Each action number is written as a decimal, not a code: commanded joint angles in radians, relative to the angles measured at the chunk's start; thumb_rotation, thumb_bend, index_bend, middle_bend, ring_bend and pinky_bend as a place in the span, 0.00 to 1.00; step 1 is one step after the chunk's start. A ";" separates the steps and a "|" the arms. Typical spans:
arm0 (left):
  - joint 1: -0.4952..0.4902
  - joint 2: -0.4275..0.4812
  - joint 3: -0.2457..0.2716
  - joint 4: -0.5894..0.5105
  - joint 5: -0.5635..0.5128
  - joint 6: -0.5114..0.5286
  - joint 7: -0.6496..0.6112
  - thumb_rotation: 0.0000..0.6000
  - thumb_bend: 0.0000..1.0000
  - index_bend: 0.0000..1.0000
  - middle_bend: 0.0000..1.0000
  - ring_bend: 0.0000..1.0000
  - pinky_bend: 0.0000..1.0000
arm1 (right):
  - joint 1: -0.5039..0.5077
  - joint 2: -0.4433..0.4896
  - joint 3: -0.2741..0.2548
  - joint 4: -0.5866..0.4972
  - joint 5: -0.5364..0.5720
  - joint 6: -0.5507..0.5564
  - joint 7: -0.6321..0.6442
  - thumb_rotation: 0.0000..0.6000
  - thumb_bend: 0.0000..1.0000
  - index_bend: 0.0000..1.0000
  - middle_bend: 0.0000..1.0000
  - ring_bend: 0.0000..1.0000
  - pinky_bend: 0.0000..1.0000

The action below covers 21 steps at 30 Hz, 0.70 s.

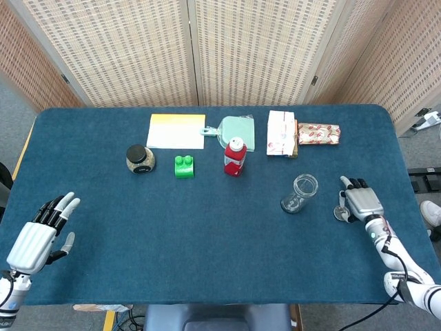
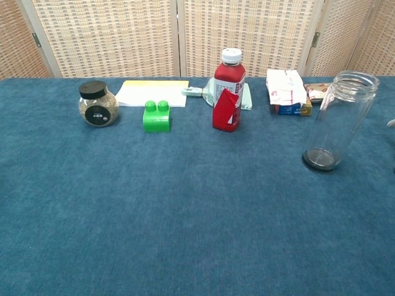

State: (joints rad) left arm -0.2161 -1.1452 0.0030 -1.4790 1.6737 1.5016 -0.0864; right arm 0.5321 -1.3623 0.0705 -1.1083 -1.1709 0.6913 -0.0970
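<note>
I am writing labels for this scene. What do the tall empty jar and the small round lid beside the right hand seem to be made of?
The jar looks like clear, glossy glass or hard plastic: the cloth shows through it. The lid, by the right hand, looks like silvery metal, but it is too small to be certain.

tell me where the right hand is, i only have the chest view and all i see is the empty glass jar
Observer: In the head view the right hand is on the table just right of the glass jar, apart from it.
Operator: is it holding anything
Observer: I see nothing in its grip, but it lies over a small round lid, of which all but the right side shows; I cannot tell whether it touches it.
Operator: and the left hand
Observer: The left hand is at the near left corner of the table, fingers apart, holding nothing, far from the dark-lidded jar.
</note>
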 commanded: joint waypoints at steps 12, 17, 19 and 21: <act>0.003 0.005 0.000 0.002 0.011 0.016 -0.011 1.00 0.49 0.00 0.00 0.00 0.10 | 0.005 -0.003 -0.011 -0.023 0.001 0.014 -0.040 1.00 0.34 0.58 0.00 0.00 0.00; 0.004 0.004 0.000 0.005 0.011 0.019 -0.015 1.00 0.49 0.00 0.00 0.00 0.10 | 0.009 -0.004 -0.009 -0.018 0.012 0.009 -0.044 1.00 0.35 0.60 0.01 0.00 0.00; 0.003 0.004 -0.001 0.006 0.012 0.020 -0.016 1.00 0.49 0.00 0.00 0.00 0.10 | 0.010 -0.005 -0.010 -0.014 0.013 0.008 -0.046 1.00 0.35 0.60 0.01 0.00 0.00; 0.003 0.003 -0.001 0.008 0.014 0.023 -0.020 1.00 0.49 0.00 0.00 0.00 0.10 | 0.010 -0.007 -0.012 -0.009 0.015 0.008 -0.050 1.00 0.35 0.61 0.01 0.00 0.00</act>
State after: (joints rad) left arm -0.2127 -1.1417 0.0018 -1.4711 1.6876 1.5241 -0.1055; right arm 0.5419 -1.3689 0.0592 -1.1175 -1.1563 0.6995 -0.1460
